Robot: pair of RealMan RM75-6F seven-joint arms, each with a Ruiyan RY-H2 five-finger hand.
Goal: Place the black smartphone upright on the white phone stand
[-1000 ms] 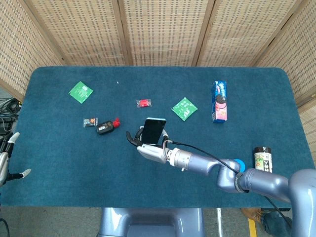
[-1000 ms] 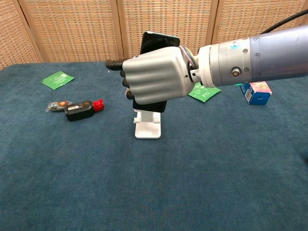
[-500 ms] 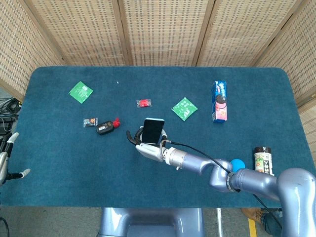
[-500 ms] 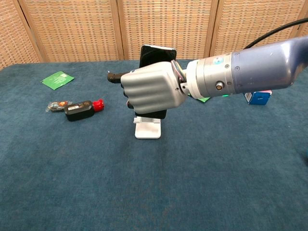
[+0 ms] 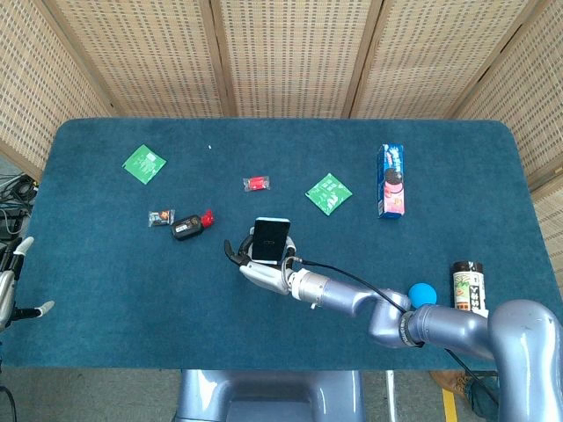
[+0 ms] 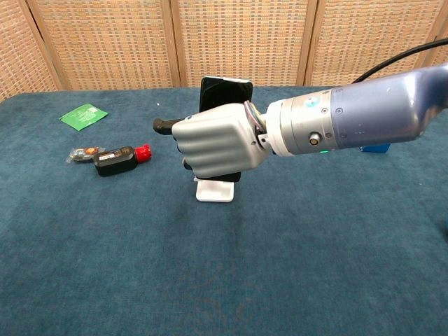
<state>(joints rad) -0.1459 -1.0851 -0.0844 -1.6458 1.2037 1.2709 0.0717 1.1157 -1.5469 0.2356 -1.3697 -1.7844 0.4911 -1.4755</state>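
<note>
— Where is the phone (image 6: pixel 225 89) at this moment?

— In the right hand (image 6: pixel 218 143), upright, near the middle of the blue tabletop (image 5: pixel 106 290). The fingers (image 6: pixel 210 150) are wrapped tight around its lower half; its top edge stands clear above the knuckles. From the head view, the dark screen (image 5: pixel 272 238) sits just above the hand (image 5: pixel 264 272).

— And the stand (image 6: pixel 215 190)?

— Directly below the hand. Only its white base shows in the chest view. Whether the phone's bottom edge is seated in it cannot be told; the hand covers that spot.

— The left hand (image 5: pixel 12 281)?

— At the far left edge of the head view, off the tabletop, holding nothing, fingers apart.

— What else lies on the tabletop?

— A small black bottle with a red cap (image 6: pixel 119 159) and a wrapped sweet (image 6: pixel 82 154) to the left, two green packets (image 5: pixel 143 163) (image 5: pixel 328 192), a red sweet (image 5: pixel 256 183), a blue box (image 5: pixel 392 180), a blue ball (image 5: pixel 422 292) and a dark jar (image 5: pixel 469 284) on the right.
</note>
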